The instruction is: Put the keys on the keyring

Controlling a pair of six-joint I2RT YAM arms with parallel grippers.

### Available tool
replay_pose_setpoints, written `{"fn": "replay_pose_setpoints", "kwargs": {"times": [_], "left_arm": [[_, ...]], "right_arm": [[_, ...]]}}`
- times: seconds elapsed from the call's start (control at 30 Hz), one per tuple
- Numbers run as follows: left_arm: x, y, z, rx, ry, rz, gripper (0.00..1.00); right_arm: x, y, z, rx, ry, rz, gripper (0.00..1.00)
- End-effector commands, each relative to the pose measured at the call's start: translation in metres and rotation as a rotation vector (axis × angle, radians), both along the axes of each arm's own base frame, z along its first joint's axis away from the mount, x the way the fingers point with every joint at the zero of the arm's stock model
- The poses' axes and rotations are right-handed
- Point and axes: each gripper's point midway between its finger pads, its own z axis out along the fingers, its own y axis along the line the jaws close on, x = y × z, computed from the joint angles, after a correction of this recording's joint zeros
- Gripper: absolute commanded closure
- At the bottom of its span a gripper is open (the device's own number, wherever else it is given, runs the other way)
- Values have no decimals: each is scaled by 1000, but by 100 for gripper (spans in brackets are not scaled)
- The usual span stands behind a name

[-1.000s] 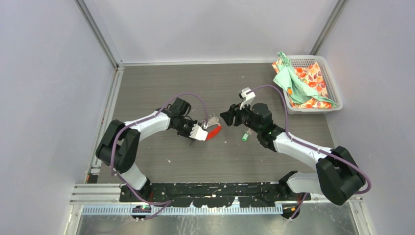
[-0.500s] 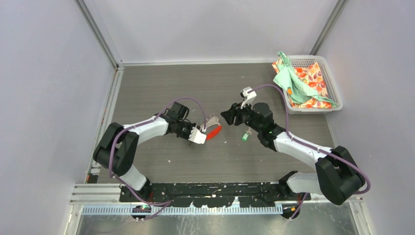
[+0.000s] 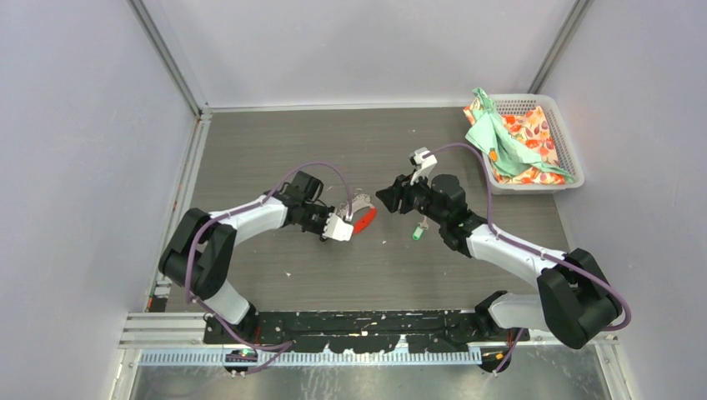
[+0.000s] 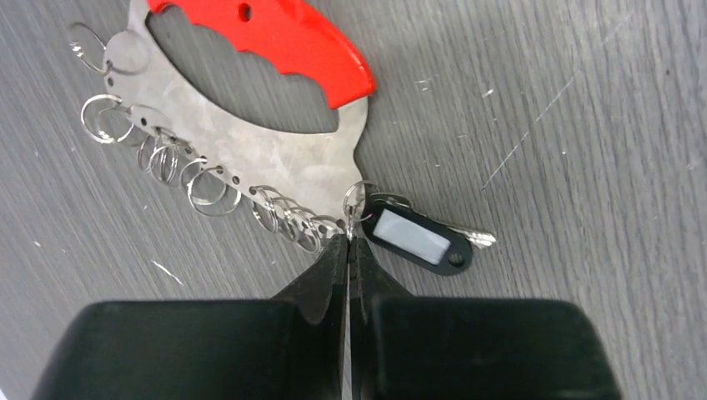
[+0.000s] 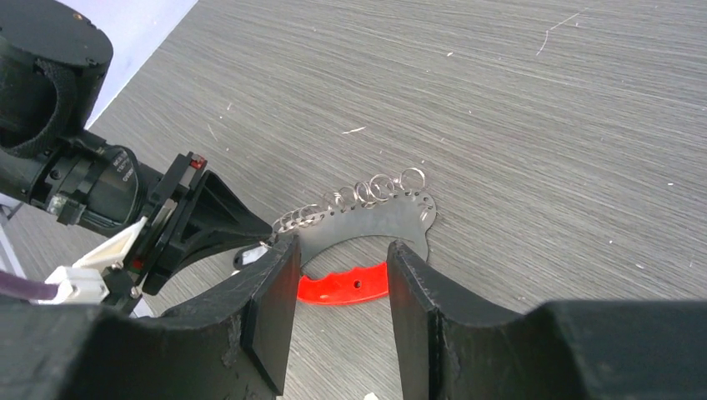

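Cloth fills the white basket at the far right corner of the table: a green cloth lies on top of a flowered cloth, and one end of the green one hangs over the rim.

Near the middle of the table lies the keyring, a flat metal plate with a red grip and a row of small rings along one edge. The key with black tag lies on the table at one end of that row. Its small ring touches the plate there, but I cannot tell whether it is hooked on.

The left gripper has its fingers pressed together. Their tips are closed on that small ring, at the plate edge.

The right gripper hangs above the table on the other side of the keyring. Its fingers are spread and nothing is between them.

The key with green tag lies on the table beside the right arm, apart from the keyring.
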Motion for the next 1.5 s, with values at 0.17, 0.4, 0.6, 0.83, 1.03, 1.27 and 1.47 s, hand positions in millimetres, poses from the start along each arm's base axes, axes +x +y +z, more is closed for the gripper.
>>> {"fn": "replay_pose_setpoints", "kwargs": {"times": [0.17, 0.4, 0.6, 0.83, 1.03, 1.27, 1.47], "left_arm": [[-10, -26, 79, -182, 191, 181, 100], [-24, -36, 139, -334, 217, 215, 100], [-42, -41, 204, -471, 240, 244, 100], [-69, -40, 281, -630, 214, 254, 100], [-85, -33, 319, -719, 170, 267, 100], [-89, -30, 326, -753, 125, 282, 100], [-91, -30, 328, -763, 118, 284, 100]], "right_arm": [[-3, 16, 35, 79, -77, 91, 52], [-27, 27, 73, 128, -144, 233, 51], [-62, 36, 120, 168, -204, 412, 48], [-88, 32, 165, 202, -237, 483, 46], [-111, 32, 187, 372, -166, 529, 41], [-123, 35, 222, 620, -75, 579, 40], [-127, 54, 222, 688, 23, 639, 43]]}}
